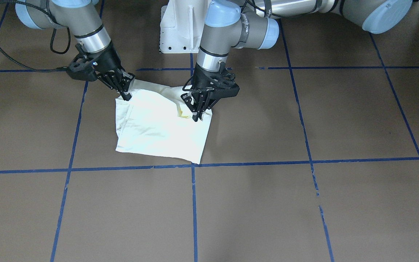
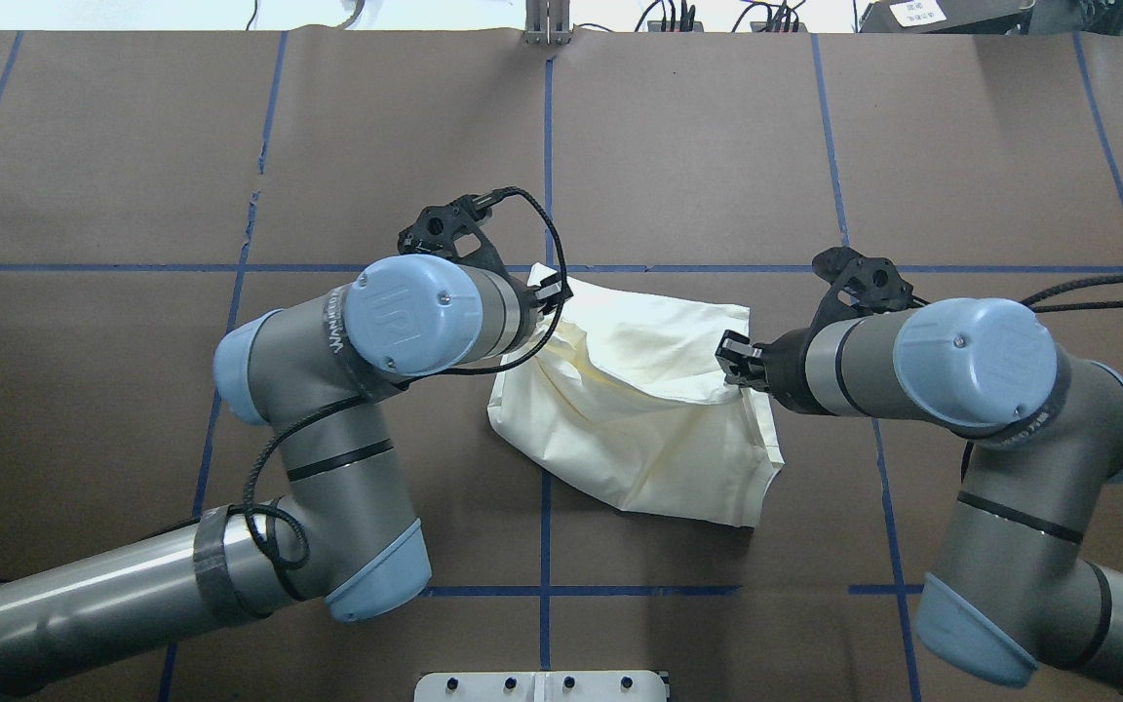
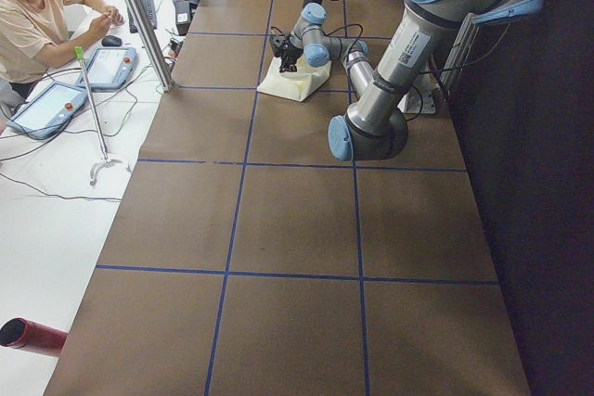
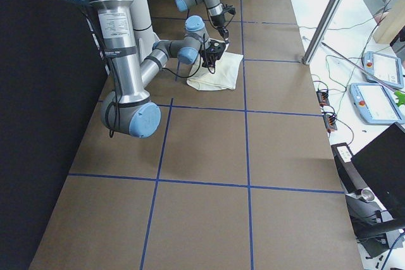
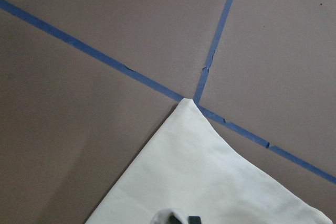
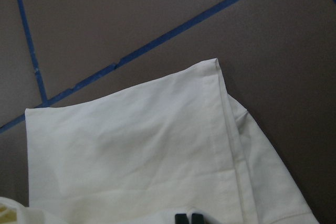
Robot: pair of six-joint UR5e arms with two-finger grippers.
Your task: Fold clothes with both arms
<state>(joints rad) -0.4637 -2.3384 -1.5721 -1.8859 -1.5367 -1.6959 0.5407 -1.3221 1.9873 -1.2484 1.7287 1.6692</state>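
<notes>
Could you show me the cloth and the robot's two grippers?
cream cloth [image 1: 162,131]: front-facing view, its flat middle.
left gripper [image 1: 196,117]: front-facing view, between its fingertips.
right gripper [image 1: 127,96]: front-facing view, between its fingertips.

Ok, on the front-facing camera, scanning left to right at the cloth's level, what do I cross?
First the right gripper pinching one cloth corner → cream cloth → left gripper pinching the opposite edge → bare brown table.

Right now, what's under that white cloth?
Brown table shows around the cloth, and a blue tape line runs in beneath it. It's folded over itself; anything between or below the layers is hidden.
</notes>
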